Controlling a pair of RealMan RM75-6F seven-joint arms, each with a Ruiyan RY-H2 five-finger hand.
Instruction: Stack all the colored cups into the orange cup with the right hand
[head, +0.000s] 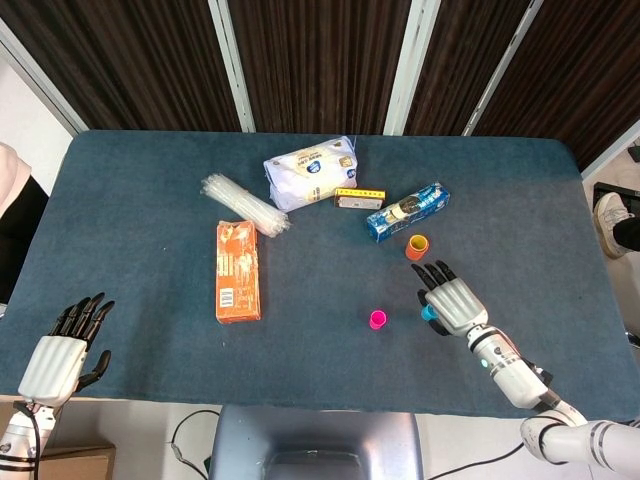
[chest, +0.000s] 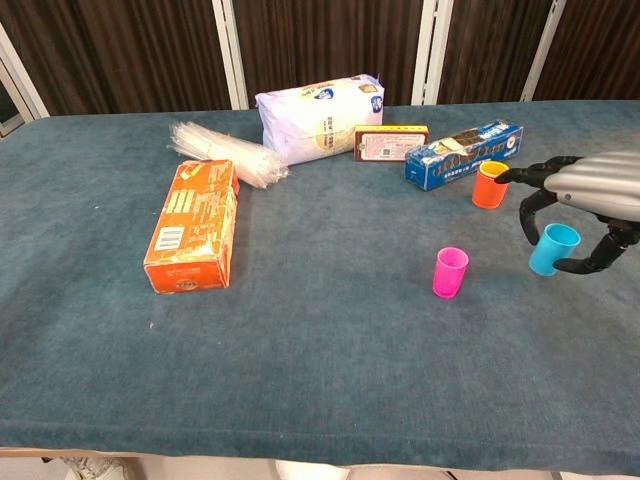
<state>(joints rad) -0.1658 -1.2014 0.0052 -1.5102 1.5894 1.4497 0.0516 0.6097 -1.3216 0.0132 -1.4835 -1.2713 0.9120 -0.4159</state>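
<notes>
The orange cup (head: 417, 246) (chest: 490, 185) stands upright near the blue packet, with yellow showing inside its rim. A pink cup (head: 378, 319) (chest: 450, 272) stands alone nearer the front edge. My right hand (head: 452, 303) (chest: 590, 195) arches over the blue cup (head: 428, 313) (chest: 553, 249), fingers on its left and thumb on its right, gripping it. The blue cup is tilted and slightly raised in the chest view; the head view shows only a sliver of it under the hand. My left hand (head: 62, 355) lies open at the front left table edge, holding nothing.
An orange carton (head: 238, 270) lies left of centre. Behind it are a clear plastic bundle (head: 245, 204), a white bag (head: 311, 170), a small flat box (head: 359, 198) and a blue biscuit packet (head: 405, 211) just behind the orange cup.
</notes>
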